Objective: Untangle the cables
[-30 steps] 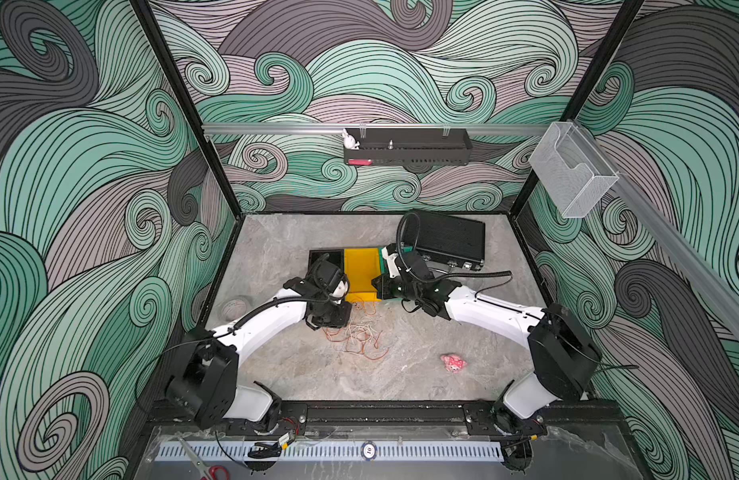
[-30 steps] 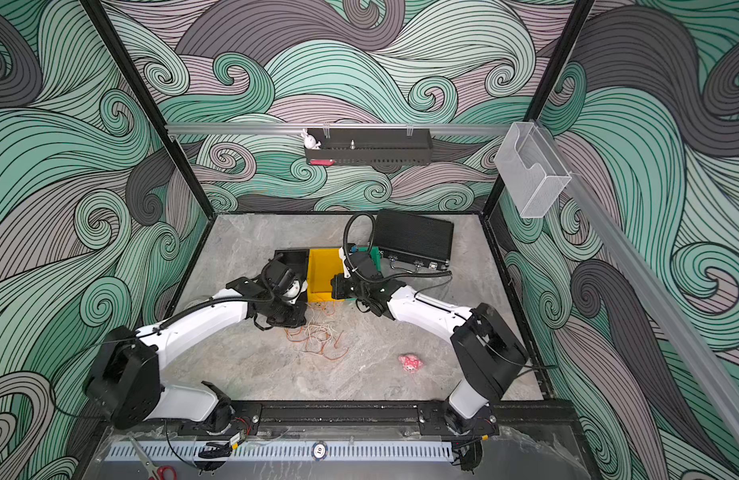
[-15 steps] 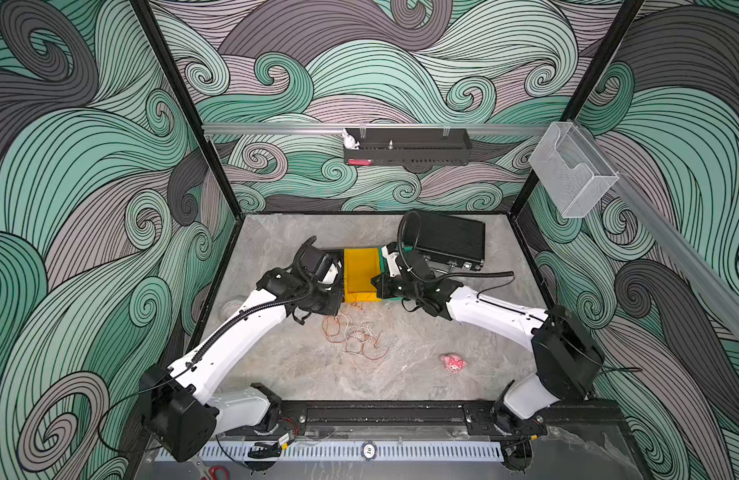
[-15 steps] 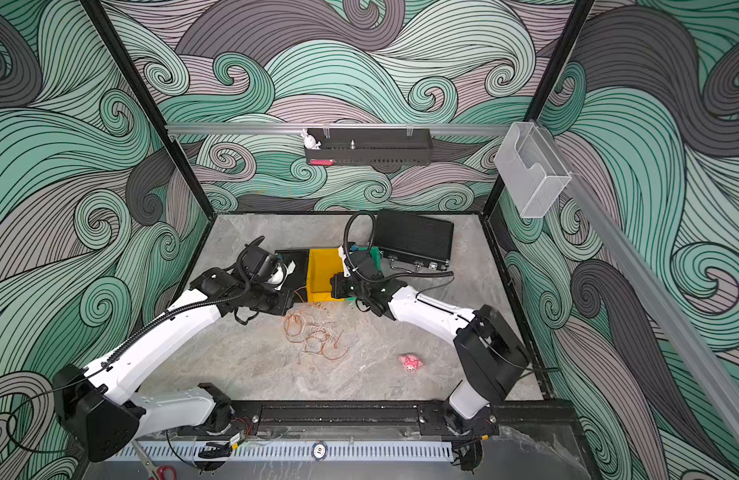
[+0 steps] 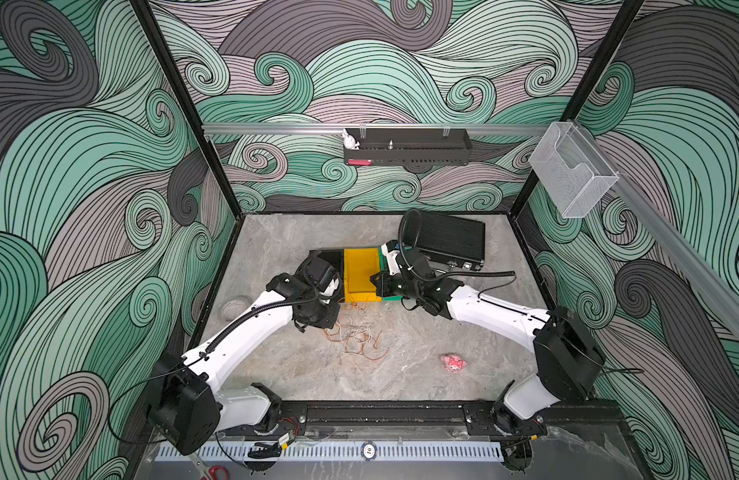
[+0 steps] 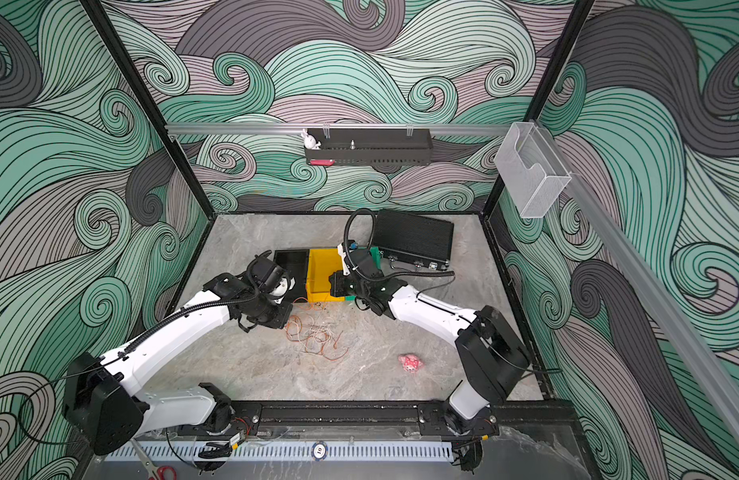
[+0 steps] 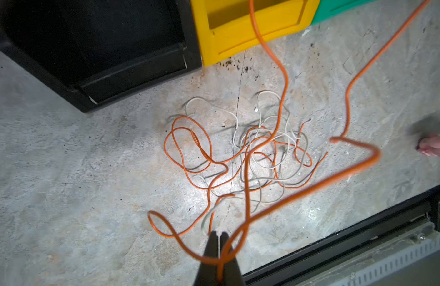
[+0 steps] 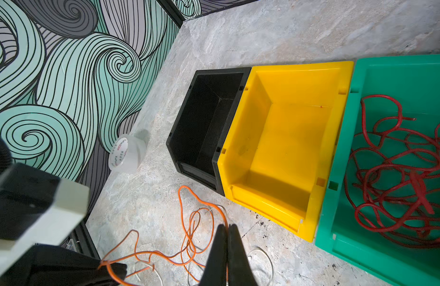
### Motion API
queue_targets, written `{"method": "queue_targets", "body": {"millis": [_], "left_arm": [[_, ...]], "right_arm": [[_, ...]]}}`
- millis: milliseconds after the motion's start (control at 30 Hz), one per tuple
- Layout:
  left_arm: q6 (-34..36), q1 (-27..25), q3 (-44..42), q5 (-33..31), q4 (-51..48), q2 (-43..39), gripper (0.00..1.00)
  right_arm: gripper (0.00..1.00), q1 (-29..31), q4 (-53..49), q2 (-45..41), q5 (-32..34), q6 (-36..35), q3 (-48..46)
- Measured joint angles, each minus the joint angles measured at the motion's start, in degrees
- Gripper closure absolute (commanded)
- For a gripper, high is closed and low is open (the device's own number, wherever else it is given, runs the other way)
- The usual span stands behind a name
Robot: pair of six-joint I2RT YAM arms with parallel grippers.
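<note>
The cables (image 5: pixel 355 338) lie as a loose tangle of thin orange and white wire on the stone floor in front of the bins, seen in both top views (image 6: pixel 316 336). In the left wrist view my left gripper (image 7: pixel 217 234) is shut on an orange cable (image 7: pixel 283 81) that loops up off the tangle (image 7: pixel 251 153). My right gripper (image 8: pixel 227 226) is shut on an orange strand (image 8: pixel 182 210) just before the yellow bin (image 8: pixel 288 138). Red cables (image 8: pixel 399 173) lie coiled in the green bin (image 8: pixel 387 74).
A black bin (image 8: pixel 206 118) stands beside the yellow one. A tape roll (image 8: pixel 126 153) sits by the left wall. A pink plush toy (image 5: pixel 453 362) lies right of the tangle, a black case (image 5: pixel 451 243) behind the bins, and scissors (image 5: pixel 216 471) past the front rail.
The left arm rose toward the black bin with its orange cable half a second ago, then came back beside the tangle. The right arm has barely moved.
</note>
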Motion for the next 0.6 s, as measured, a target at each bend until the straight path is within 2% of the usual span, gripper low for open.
{"method": "queue_targets", "body": {"millis": [267,600], "left_arm": [[-2.6,-2.7,-4.4,1.3,1.8,0.9,1.0],[-5.2,-3.6,-3.2,1.0,-0.3,-7.8,1.0]], "right_arm": [[1.0,0.0,0.0,0.0,0.0,0.0,0.0],[1.0,0.0,-0.1,-0.6,0.0,0.0,0.0]]}}
